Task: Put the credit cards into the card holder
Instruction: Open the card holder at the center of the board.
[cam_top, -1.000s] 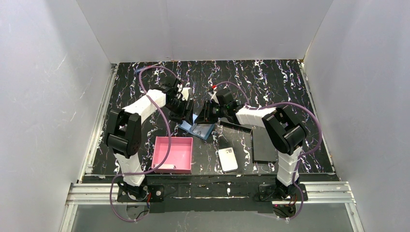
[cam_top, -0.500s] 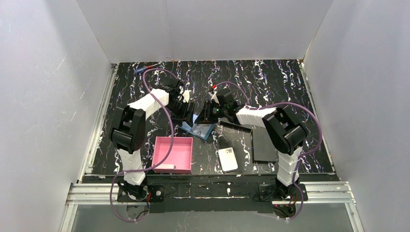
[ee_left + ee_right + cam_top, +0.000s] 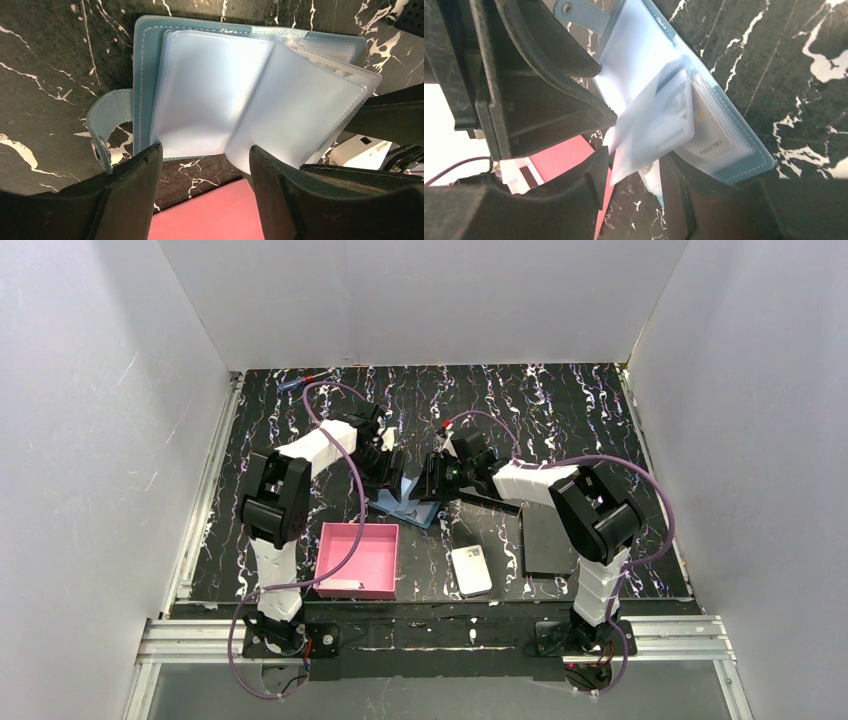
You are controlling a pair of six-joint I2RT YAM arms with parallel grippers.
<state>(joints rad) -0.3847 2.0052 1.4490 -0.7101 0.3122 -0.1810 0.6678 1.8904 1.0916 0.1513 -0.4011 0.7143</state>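
The card holder (image 3: 408,502) lies open on the desk (image 3: 560,410), between the two arms, with its clear sleeves fanned upward. The left gripper (image 3: 393,468) hangs over the holder's left half, fingers wide and nothing between them. The right gripper (image 3: 432,475) is at the right half, its fingers parted around a loose clear sleeve; I cannot tell if they touch it. A credit card (image 3: 706,140) sits in a sleeve against the right cover. A pink tray (image 3: 375,560) stands near the holder, with a white block (image 3: 471,570) and a black rectangle (image 3: 547,538) to its right
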